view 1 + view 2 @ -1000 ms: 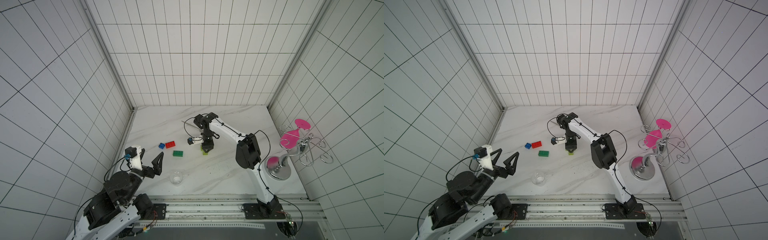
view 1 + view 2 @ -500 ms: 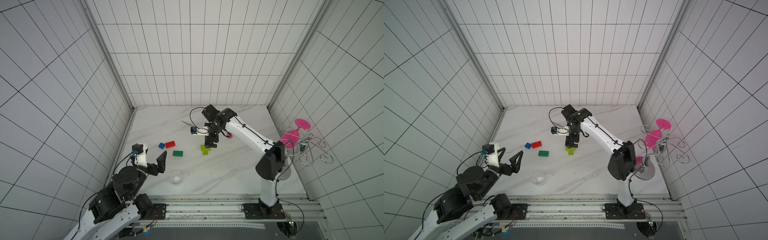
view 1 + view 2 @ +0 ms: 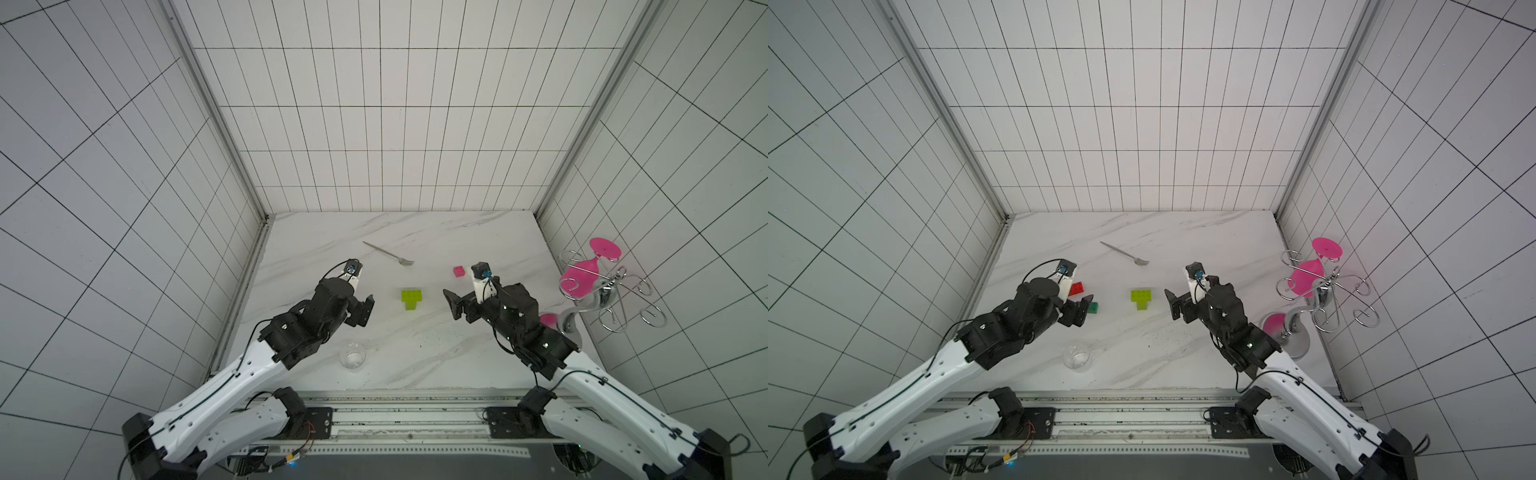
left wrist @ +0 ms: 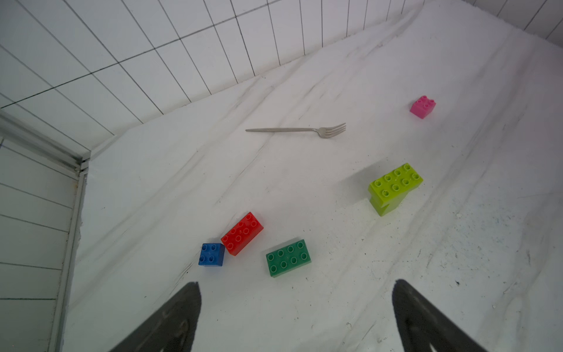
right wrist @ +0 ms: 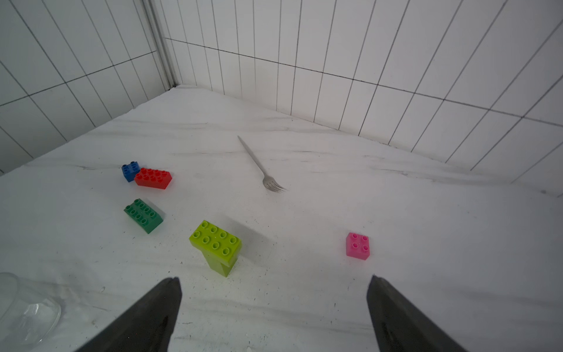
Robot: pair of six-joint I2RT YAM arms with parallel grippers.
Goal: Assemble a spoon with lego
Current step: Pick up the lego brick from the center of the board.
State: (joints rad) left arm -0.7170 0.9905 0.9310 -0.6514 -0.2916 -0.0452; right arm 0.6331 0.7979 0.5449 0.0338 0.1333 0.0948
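No text, label, brand, number or sign can be read in any view. Stud tops on the lego (image 4: 395, 184) are too small to tell any marking.

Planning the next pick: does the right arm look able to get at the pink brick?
Probably yes. The pink brick sits alone, studs up, just ahead of the open, empty right end effector; nothing lies between them.
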